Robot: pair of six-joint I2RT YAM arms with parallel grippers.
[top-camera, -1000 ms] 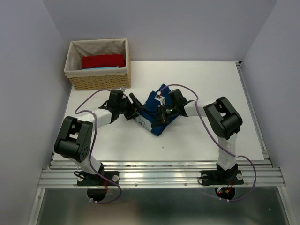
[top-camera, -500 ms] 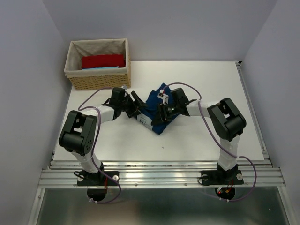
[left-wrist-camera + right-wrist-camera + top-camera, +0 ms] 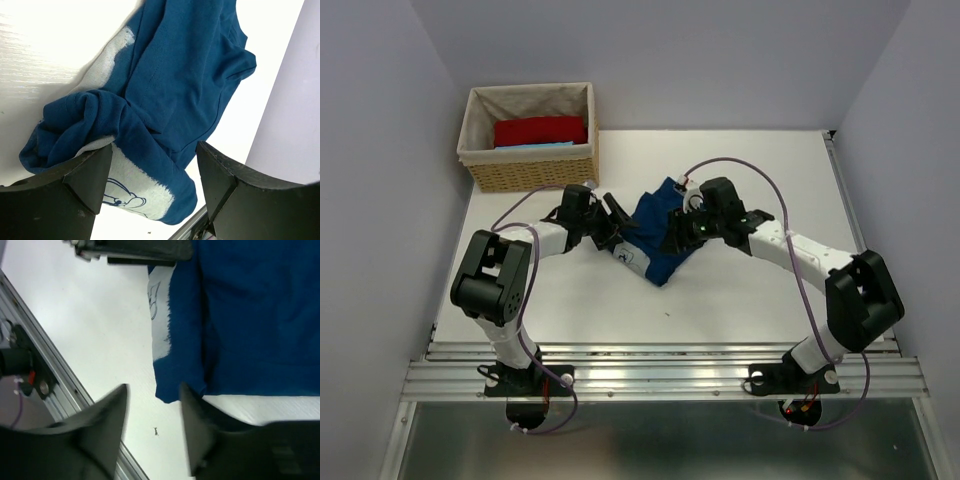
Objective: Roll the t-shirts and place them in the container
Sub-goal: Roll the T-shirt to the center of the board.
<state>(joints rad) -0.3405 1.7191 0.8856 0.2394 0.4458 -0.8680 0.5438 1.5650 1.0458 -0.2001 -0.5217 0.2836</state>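
- A white table (image 3: 770, 180) fills the overhead view, with two robot arms bolted at its 6 o'clock edge.
- A wicker basket (image 3: 530, 172) with a pale cloth lining stands at the table's 10 o'clock corner.
- A dark navy-blue t-shirt (image 3: 655, 255) lies in a bunched heap near the table's centre, at about 4 o'clock from the basket and apart from it. Part of it is turned over, showing a pale patch with a dark printed outline at its 8 o'clock edge.
- A red cloth (image 3: 540, 130), folded, lies inside the basket.
- A light-blue cloth (image 3: 535, 146) shows as a thin strip at the red cloth's 6 o'clock edge, also in the basket.
- The left gripper (image 3: 617, 228) sits at the shirt's 9 o'clock edge, its jaws spread wide over the rolled-up cloth and holding nothing.
- The right gripper (image 3: 678, 228) hangs over the shirt's 2 o'clock part, its jaws parted and empty; between them its wrist view shows a shirt corner and bare table.
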